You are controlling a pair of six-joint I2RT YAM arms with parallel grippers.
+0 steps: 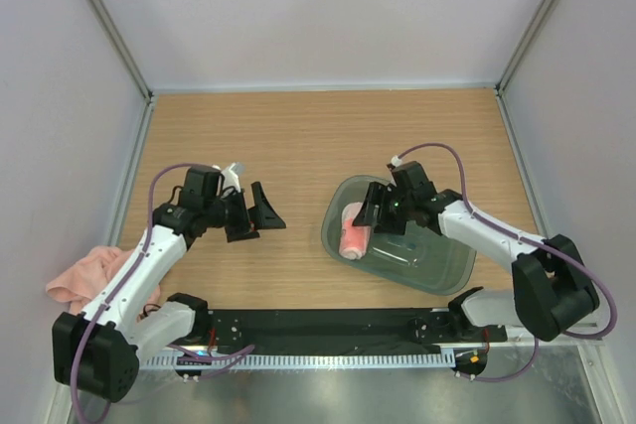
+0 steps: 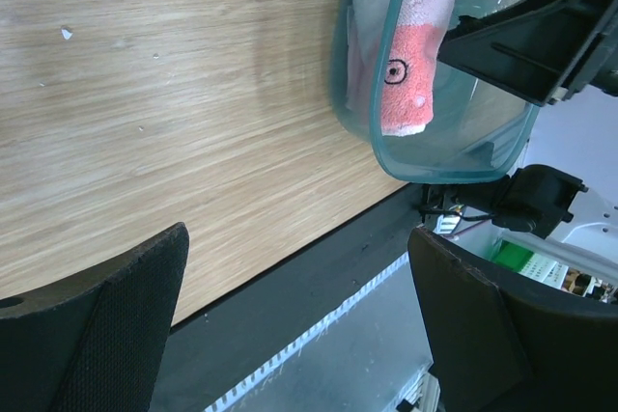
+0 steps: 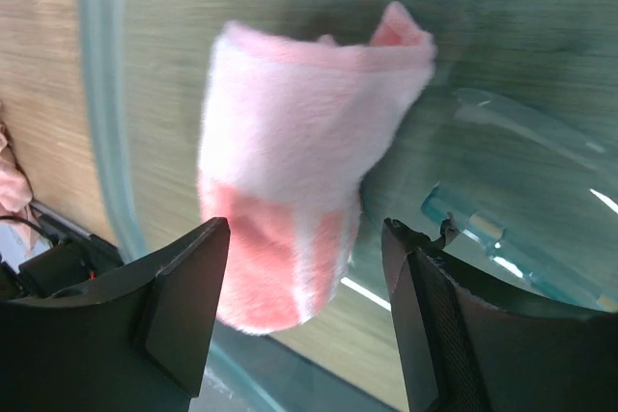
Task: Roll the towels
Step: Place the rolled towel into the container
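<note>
Tub (image 1: 437, 270) holds one rolled towel (image 1: 355, 233), lying free, so our right gripper (image 1: 379, 215) stands unclenched over it; our left gripper (image 1: 254, 217) hangs spread wide, ready for the crumpled towel (image 1: 84, 273)

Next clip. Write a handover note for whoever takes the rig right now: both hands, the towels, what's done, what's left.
Left hand: open, empty, above the table.
Right hand: open over the plastic tub, gripping nothing.
Rolled towel: lies inside the tub, toward its left end.
Second towel: crumpled in a heap at the table's left edge, not rolled.
Done: one towel rolled and in the tub.
Left: roll the second towel.
</note>
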